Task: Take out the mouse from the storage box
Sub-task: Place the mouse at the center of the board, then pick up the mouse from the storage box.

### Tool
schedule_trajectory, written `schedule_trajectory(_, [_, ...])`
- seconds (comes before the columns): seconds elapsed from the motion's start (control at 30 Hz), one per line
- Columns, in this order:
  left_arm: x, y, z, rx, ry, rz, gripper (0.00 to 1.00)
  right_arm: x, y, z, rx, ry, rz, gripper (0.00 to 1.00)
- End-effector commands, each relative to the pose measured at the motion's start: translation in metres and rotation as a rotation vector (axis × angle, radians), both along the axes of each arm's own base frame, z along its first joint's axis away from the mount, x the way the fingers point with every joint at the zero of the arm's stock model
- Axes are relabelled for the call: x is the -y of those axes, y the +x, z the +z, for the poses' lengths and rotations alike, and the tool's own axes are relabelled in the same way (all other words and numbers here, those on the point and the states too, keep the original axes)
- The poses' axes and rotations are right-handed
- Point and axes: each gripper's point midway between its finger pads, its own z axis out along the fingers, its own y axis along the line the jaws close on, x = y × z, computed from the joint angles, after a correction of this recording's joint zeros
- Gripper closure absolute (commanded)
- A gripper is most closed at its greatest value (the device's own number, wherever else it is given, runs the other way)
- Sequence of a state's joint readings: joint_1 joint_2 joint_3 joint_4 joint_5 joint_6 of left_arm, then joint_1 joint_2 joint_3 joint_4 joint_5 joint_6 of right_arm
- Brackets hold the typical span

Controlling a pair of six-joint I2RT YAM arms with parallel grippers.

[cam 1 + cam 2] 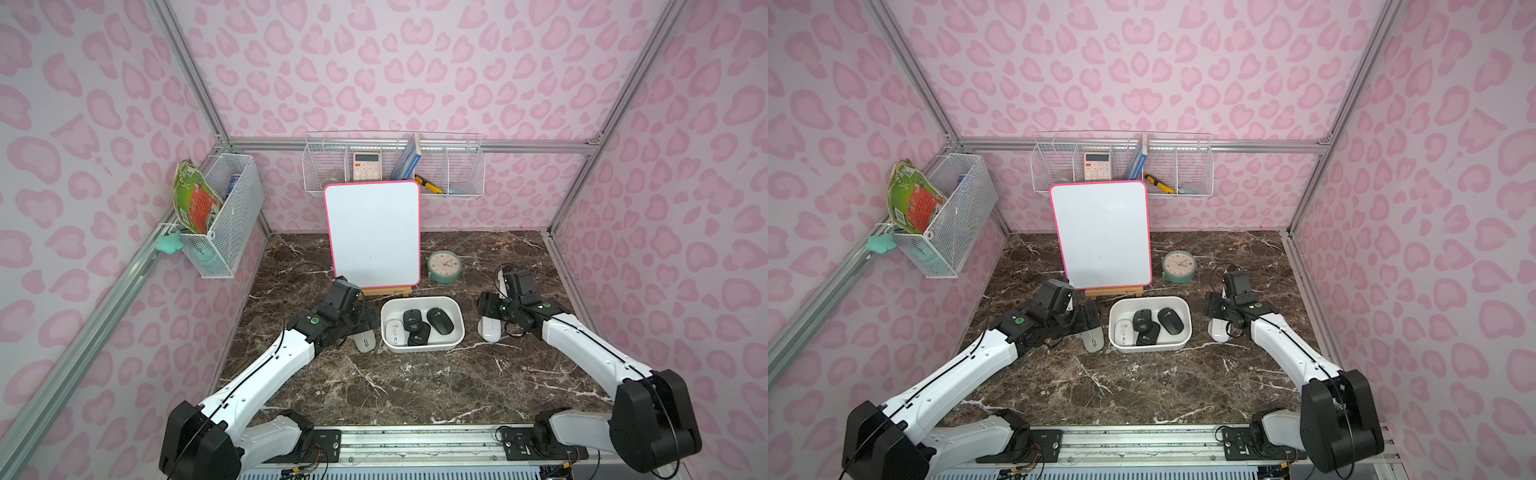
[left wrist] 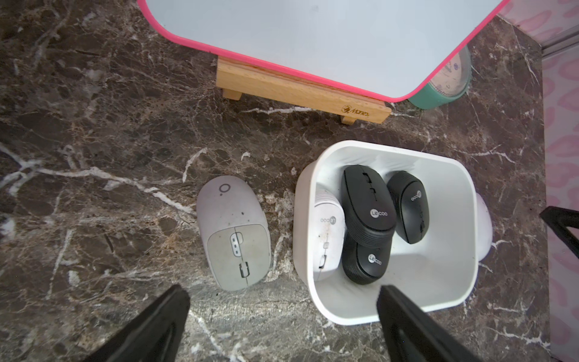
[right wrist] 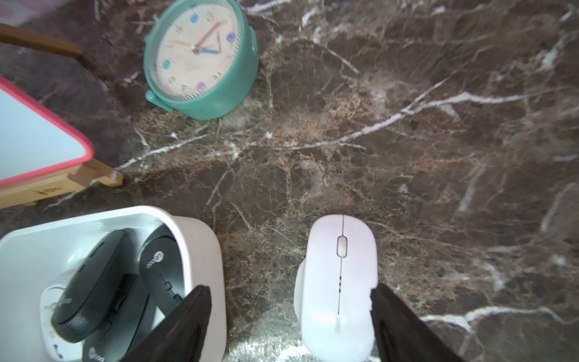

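Both jaws spread, empty: left gripper [image 2: 282, 313], right gripper [image 3: 288, 291]. Worry: black mice [image 2: 366, 200] piled in storage box [image 2: 432, 266], so pinch drags neighbour or finger snags rim, box skids.

A staged lab booth dressed as an office nook: aluminium framing [image 1: 266, 145] holds pink-patterned wall panels [image 1: 374, 62] round a marble-look desk [image 1: 415, 382], with wire baskets [image 1: 465, 174], a calculator [image 1: 367, 166], a whiteboard [image 1: 374, 232] and a clock [image 1: 444, 266].
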State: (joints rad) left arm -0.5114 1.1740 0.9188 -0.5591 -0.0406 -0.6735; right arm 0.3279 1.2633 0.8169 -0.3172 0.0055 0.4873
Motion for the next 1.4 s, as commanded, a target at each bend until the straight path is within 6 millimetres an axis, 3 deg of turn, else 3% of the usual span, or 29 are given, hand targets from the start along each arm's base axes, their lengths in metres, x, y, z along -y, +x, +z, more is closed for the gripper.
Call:
schedule_trajectory(0.0, [0.006, -0.005, 0.003, -0.024, 0.032, -0.024, 0.01, -0.012, -0.006, 0.024, 0.087, 0.021, 0.055, 0.17])
schedule_trajectory(0.07, [0.019, -0.006, 0.006, -0.026, 0.032, -0.057, 0.01, -0.017, -0.010, 0.031, 0.139, 0.039, 0.069, 0.17])
schedule_trajectory(0.3, [0.074, 0.003, 0.006, -0.098, 0.068, -0.176, 0.03, -0.019, -0.027, 0.020, 0.178, 0.084, 0.080, 0.17])
schedule_trajectory(0.6, [0.118, 0.020, -0.029, -0.270, 0.119, -0.235, 0.08, -0.014, -0.041, 0.018, 0.213, 0.092, 0.087, 0.17])
schedule_trajectory(0.73, [0.129, 0.028, -0.038, -0.297, 0.123, -0.241, 0.11, -0.014, -0.045, 0.015, 0.218, 0.102, 0.095, 0.17])
schedule_trajectory(1.37, [0.146, 0.042, -0.093, -0.428, 0.192, -0.250, 0.13, -0.015, -0.056, -0.006, 0.195, 0.119, 0.114, 0.16])
